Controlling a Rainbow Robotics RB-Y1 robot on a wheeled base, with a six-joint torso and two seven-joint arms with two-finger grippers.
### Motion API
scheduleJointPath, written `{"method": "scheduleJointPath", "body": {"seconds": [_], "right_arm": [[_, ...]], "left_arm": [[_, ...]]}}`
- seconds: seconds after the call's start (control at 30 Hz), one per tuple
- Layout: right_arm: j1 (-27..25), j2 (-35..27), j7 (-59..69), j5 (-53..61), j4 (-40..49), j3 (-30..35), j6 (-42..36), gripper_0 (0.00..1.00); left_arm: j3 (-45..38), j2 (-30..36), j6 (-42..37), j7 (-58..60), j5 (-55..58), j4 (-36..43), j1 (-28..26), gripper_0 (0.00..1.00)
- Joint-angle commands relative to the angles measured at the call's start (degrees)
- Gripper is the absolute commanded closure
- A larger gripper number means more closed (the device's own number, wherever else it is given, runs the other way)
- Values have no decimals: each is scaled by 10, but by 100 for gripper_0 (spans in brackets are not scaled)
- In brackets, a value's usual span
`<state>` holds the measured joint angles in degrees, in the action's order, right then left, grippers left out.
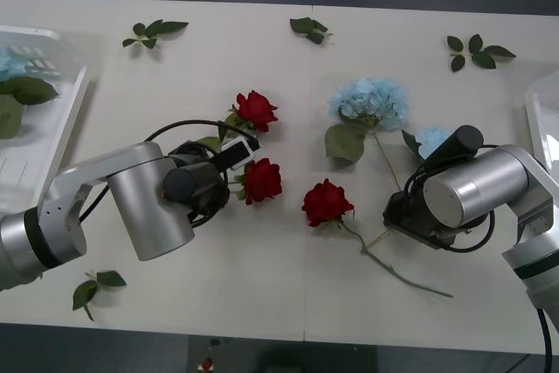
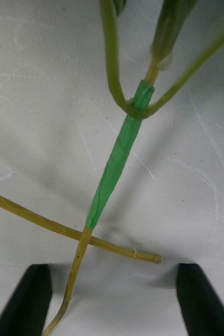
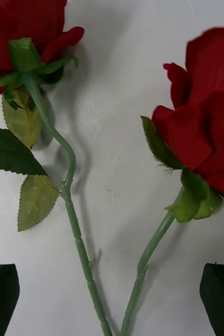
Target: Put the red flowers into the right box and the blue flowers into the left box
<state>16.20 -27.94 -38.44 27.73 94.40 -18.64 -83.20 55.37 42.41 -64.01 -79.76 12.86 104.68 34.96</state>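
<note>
Front view tells me sorting has barely started: one blue flower (image 1: 12, 65) lies in the left box (image 1: 68, 120), the right box (image 1: 541, 120) holds nothing I can see. On the table (image 1: 288, 303) I count three red roses (image 1: 327, 203) and two blue hydrangeas (image 1: 371, 100). My left gripper (image 3: 112, 315) is spread astride two rose stems (image 3: 80, 247); my right gripper (image 2: 112, 299) is spread over crossed stems (image 2: 117, 157).

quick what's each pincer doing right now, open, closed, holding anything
Left pincer: open, holding nothing, straddling two red flowers' stems.
Right pincer: open, holding nothing, over the crossed stems of two blue flowers.
</note>
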Motion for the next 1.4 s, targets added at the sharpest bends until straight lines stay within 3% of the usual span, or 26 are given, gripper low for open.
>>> {"method": "scheduleJointPath", "body": {"seconds": [0.03,0.47,0.93,1.03,1.13,1.3,1.37,1.4], "right_arm": [[10,3,-13,-3,4,3,0,100],[27,3,-11,0,17,4,-23,100],[29,-14,-6,0,153,25,-111,100],[29,-19,-6,-5,179,27,-123,100],[26,-25,-8,-18,221,33,-146,100],[23,-27,-13,-29,296,62,-201,100],[22,-29,-19,-28,330,83,-225,100],[22,-28,-21,-28,339,88,-231,100]], "left_arm": [[9,-1,5,22,-10,15,11,0],[20,-50,31,52,-16,-50,11,0],[20,-67,70,69,-14,-105,10,0],[20,-67,70,72,-11,-105,10,17],[20,-65,69,75,-1,-106,10,26],[20,-64,69,79,2,-107,10,69],[20,-61,69,83,5,-107,10,94],[20,-60,69,84,6,-107,10,97]]}}
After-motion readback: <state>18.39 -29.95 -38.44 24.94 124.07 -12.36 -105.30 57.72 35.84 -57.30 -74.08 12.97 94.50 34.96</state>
